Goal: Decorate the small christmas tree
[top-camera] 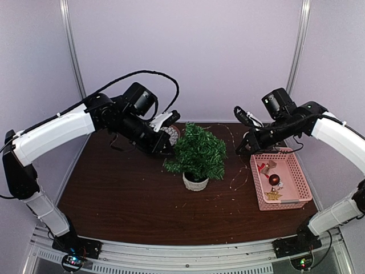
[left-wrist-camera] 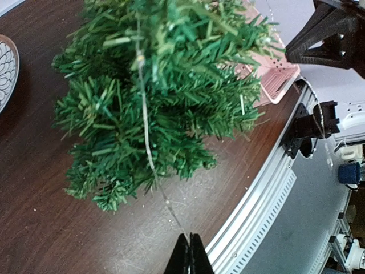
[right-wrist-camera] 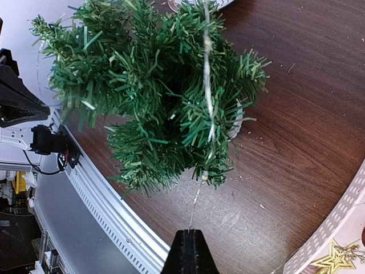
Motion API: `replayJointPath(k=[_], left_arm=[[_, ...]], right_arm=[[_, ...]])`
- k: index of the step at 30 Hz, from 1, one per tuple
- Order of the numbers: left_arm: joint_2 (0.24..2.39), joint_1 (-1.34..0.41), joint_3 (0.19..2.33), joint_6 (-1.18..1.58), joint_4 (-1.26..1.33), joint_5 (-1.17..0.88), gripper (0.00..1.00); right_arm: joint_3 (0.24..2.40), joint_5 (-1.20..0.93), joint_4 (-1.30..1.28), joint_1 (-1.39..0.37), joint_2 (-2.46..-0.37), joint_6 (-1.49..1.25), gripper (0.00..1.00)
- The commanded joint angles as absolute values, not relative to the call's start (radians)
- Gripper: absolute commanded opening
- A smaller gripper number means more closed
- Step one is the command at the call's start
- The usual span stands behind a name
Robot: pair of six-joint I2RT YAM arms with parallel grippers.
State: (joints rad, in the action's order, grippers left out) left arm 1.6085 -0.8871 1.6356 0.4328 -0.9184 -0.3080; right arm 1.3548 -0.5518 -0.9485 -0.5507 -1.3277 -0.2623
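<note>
Small christmas tree (top-camera: 197, 151) stands upright in its white pot (top-camera: 195, 182) near the middle of the table (top-camera: 114, 200), and from above you see both arms reaching toward it, one from each side. That overhead view gives you the pink basket (top-camera: 305, 185) at the right edge, apart from the small christmas tree, holding a red ball (top-camera: 274, 179) and a gold star (top-camera: 272, 195). It also gives you the patterned plate (top-camera: 170, 135) just behind the branches on the left. It does not let you read the fingers.

Your wrist cameras do. The left gripper (left-wrist-camera: 189, 251) is pinched closed on a thin wire (left-wrist-camera: 145, 125) that runs up from its tips and across the branches. The right gripper (right-wrist-camera: 188, 242) is likewise clamped on the wire draped over the needles. Tiny beads along the wire show up close. From above you catch only a faint thread of it on the wood between pot and basket.
</note>
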Motion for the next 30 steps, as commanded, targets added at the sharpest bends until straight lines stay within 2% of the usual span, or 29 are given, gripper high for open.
replayJointPath(k=[1, 9, 21, 30], left_arm=[[1.669, -0.906, 1.681, 0.466, -0.784, -0.389, 0.0], [1.735, -0.91, 1.636, 0.52, -0.59, -0.331, 0.0], [1.732, -0.949, 1.41, 0.487, -0.357, -0.169, 0.0], [1.685, -0.954, 1.365, 0.447, -0.359, -0.057, 0.01]], right_arm=[[1.348, -0.572, -0.983, -0.563, -1.314, -0.237, 0.0], [1.356, -0.589, -0.98, -0.57, -1.319, -0.236, 0.0], [1.37, -0.576, -0.97, -0.599, -1.33, -0.27, 0.0], [1.399, -0.566, -0.956, -0.609, -1.366, -0.268, 0.0]])
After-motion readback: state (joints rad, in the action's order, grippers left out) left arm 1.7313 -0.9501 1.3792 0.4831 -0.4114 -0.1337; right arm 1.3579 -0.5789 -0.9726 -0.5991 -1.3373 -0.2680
